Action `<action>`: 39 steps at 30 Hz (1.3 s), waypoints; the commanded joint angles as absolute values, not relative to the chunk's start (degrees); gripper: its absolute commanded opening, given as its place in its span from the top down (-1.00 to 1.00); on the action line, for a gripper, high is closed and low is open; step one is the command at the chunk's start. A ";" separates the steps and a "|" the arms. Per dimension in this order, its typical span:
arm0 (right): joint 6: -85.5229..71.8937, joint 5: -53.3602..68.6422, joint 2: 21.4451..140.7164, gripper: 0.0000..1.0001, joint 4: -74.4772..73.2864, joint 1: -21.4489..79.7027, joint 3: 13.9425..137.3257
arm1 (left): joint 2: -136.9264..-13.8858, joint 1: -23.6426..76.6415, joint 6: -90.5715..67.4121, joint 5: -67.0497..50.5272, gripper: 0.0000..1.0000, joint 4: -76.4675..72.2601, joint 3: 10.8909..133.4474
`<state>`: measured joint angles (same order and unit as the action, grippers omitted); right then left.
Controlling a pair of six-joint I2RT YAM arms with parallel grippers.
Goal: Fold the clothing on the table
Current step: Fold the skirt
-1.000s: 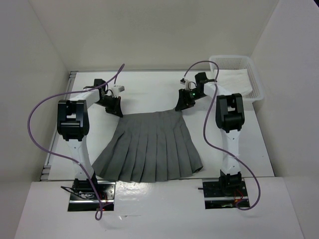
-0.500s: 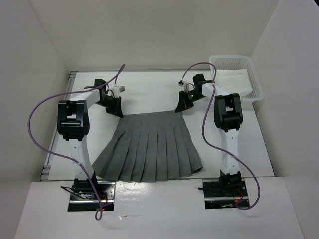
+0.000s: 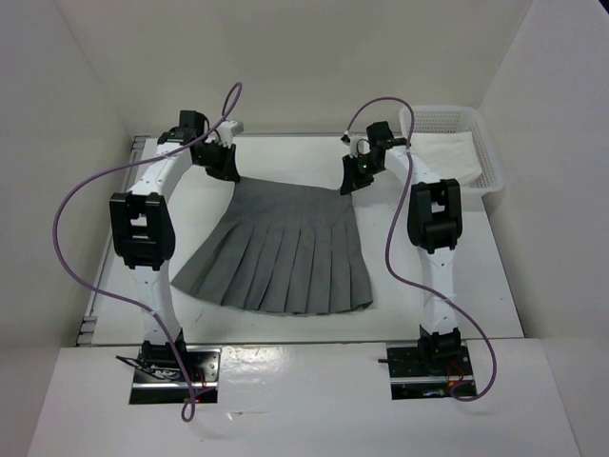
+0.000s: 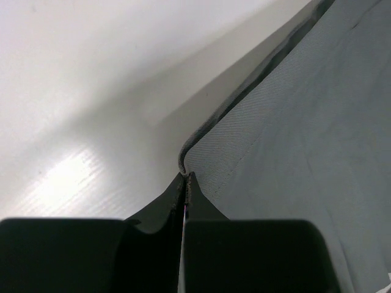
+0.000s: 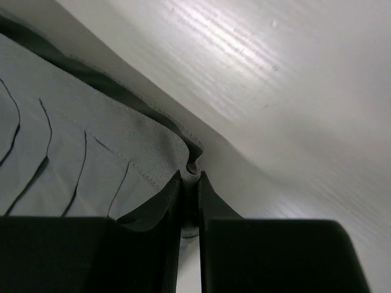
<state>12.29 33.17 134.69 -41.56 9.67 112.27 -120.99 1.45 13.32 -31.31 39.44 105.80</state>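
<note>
The clothing, a grey pleated skirt, lies fanned out on the white table, waistband at the far side. My left gripper is shut on the waistband's left corner; in the left wrist view the clothing edge is pinched at the gripper. My right gripper is shut on the waistband's right corner; the right wrist view shows a bunch of the clothing wedged in the gripper. The waistband end is lifted slightly off the table.
A white mesh basket with a white cloth in it stands at the back right. White walls close in the table on three sides. Purple cables loop from both arms. A metal rail runs along the left edge.
Both grippers have moved toward the far side of the table, dragging the skirt's waistband with them. The hem has slid away from the near edge. The right gripper closed on the waistband.
</note>
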 commanded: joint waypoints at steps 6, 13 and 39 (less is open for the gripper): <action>12.48 18.29 129.20 0.96 -38.58 11.16 119.70 | -124.19 1.41 13.63 -31.11 1.00 40.34 113.64; 13.01 8.80 124.64 0.96 -36.75 14.32 122.17 | -124.19 1.93 13.62 -30.50 1.00 38.41 114.16; 23.82 0.52 100.82 1.00 -29.88 18.20 94.31 | -102.93 1.41 19.60 -28.75 1.00 41.57 101.96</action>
